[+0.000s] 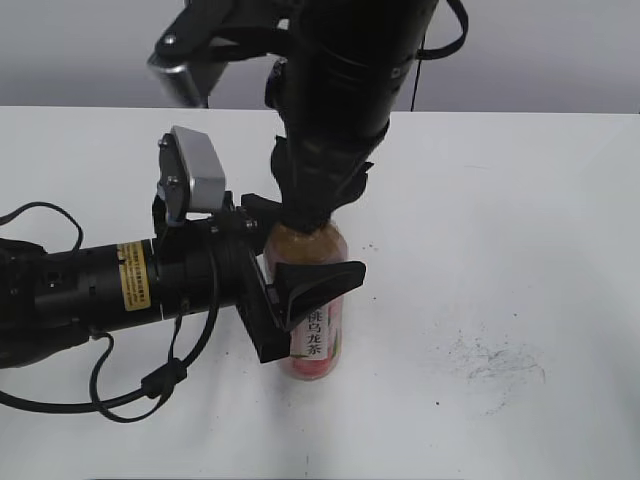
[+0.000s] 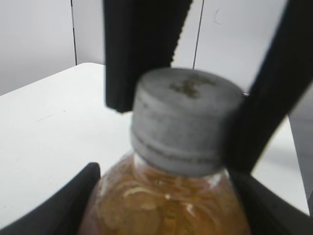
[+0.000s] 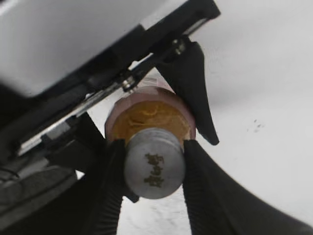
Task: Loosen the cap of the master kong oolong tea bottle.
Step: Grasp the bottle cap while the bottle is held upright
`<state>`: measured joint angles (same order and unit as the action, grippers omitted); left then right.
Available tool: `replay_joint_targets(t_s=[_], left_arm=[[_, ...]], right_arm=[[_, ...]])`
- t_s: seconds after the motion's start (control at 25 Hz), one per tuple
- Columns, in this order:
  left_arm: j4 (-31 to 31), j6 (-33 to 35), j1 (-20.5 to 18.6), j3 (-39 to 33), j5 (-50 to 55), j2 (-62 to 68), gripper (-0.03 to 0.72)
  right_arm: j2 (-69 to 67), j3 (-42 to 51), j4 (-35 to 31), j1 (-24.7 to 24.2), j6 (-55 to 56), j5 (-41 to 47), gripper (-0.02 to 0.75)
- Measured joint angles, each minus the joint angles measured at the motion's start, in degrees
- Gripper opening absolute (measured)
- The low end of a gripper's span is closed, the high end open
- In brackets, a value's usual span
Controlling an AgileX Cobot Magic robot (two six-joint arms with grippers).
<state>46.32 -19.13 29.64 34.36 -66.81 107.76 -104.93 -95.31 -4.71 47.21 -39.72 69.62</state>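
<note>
The master kong oolong tea bottle (image 1: 318, 330) stands upright on the white table, amber tea inside, pink label with a white strip of black characters. My left gripper (image 1: 300, 290) is shut on the bottle's body from the left; its black fingers flank the shoulder (image 2: 166, 205) in the left wrist view. My right gripper (image 1: 310, 215) comes down from above and is shut on the grey cap (image 3: 154, 163), one finger on each side. The cap (image 2: 188, 120) with its dark logo also shows in the left wrist view, between the right gripper's fingers. The exterior view hides the cap behind the right arm.
The white table (image 1: 500, 230) stretches to the right, with dark scuff marks (image 1: 495, 360) at the front right. A black cable (image 1: 150, 385) loops from the left arm over the table's front left. A grey wall stands behind.
</note>
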Motion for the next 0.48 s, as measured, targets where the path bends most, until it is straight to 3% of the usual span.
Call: replay_joint_targets(t_s=[0.48], left_arm=[[0.8,0.64,0.0,0.0,-0.1,0.0,0.448]], right_arm=[[0.0,0.0,1.23,1.22,-72.37,0.49,0.274]])
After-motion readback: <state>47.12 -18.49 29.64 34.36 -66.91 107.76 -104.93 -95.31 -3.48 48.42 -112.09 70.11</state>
